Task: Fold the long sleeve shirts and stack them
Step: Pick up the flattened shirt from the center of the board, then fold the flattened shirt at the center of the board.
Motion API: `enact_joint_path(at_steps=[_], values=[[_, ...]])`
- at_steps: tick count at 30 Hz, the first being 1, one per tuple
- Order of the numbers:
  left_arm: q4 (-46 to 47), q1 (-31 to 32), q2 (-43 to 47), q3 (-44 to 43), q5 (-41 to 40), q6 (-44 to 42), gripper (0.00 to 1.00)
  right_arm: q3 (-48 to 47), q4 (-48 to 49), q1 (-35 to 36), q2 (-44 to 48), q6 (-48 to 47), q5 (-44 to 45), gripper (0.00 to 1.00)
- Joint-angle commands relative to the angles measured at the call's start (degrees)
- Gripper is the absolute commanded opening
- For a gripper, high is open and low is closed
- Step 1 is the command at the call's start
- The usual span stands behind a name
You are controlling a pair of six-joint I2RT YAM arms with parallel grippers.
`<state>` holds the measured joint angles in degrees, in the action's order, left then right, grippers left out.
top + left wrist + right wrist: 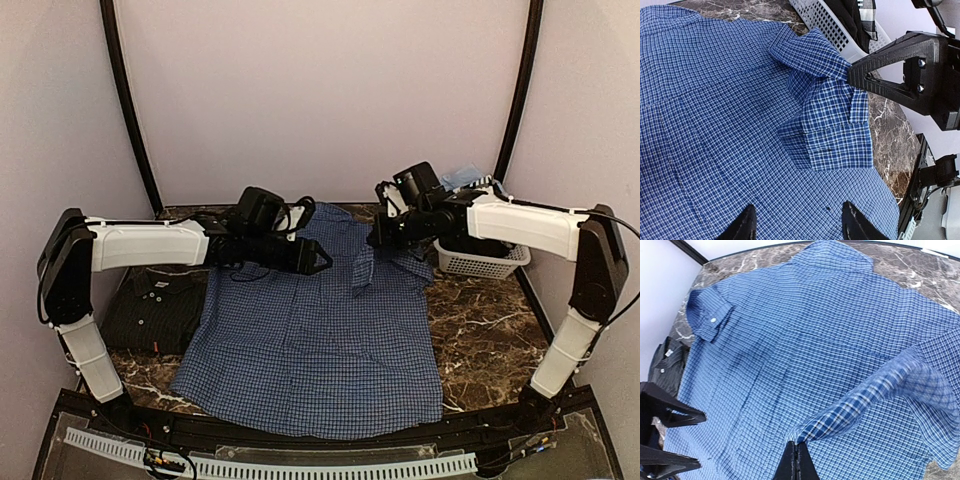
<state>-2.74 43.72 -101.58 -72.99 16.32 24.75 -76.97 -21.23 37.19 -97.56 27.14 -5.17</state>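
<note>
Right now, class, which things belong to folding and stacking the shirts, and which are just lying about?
Job: blue checked shirt; dark shirt; right gripper, shut on the blue cloth; left gripper, open.
Lying about: white basket; marble table.

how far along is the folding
Done: the dark shirt lies as a compact rectangle at far left, apparently folded. In hand: the right tool is shut on a sleeve of the blue shirt, holding it raised; the left tool hangs open above the cloth. Left: the blue shirt is mostly spread flat, so its folds and the stacking are not yet done.
</note>
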Motion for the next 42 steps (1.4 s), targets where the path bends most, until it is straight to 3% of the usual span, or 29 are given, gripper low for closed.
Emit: enact_joint_path(at_steps=[1,5,8,13,17,22,33,37,39,42], values=[[3.50,0.44,1.32,0.00,1.30,-5.80,0.59,-2.76,1.23,0.65,2.71,0.88,-4.77,0.00],[6.71,1.41,3.08,1.34,4.14,-6.64,0.62,-3.18,1.40,0.82,2.82,1.54,-5.94,0.00],[6.62,4.12,3.23,1.03,1.44,-8.09,0.67,-3.10,2.51,0.86,2.81,2.84,-7.54,0.00],[4.68,7.10,1.18,-0.19,-10.80,-6.67,0.69,-3.35,4.35,0.87,2.40,6.28,-9.83,0.00],[4.84,10.97,1.03,0.34,-21.18,-7.97,0.80,-3.72,5.55,0.82,1.58,8.52,-10.86,0.00],[3.43,13.94,-1.62,-1.31,-31.14,-8.68,0.84,-3.39,7.76,0.86,0.99,10.87,-13.17,0.00],[0.37,15.25,-6.40,-6.38,-38.72,-8.10,0.87,-3.12,9.78,0.87,0.43,13.43,-13.54,0.00],[0.54,15.25,-7.40,-8.10,-41.93,-8.58,0.81,-2.75,10.08,0.84,0.52,13.73,-13.28,0.00],[0.50,15.25,-7.61,-9.03,-41.97,-9.19,0.71,-2.60,10.07,0.79,0.54,13.71,-12.84,0.00],[0.78,15.25,-7.47,-9.43,-41.12,-9.82,0.44,-2.53,10.10,0.78,0.36,13.66,-12.22,0.00]])
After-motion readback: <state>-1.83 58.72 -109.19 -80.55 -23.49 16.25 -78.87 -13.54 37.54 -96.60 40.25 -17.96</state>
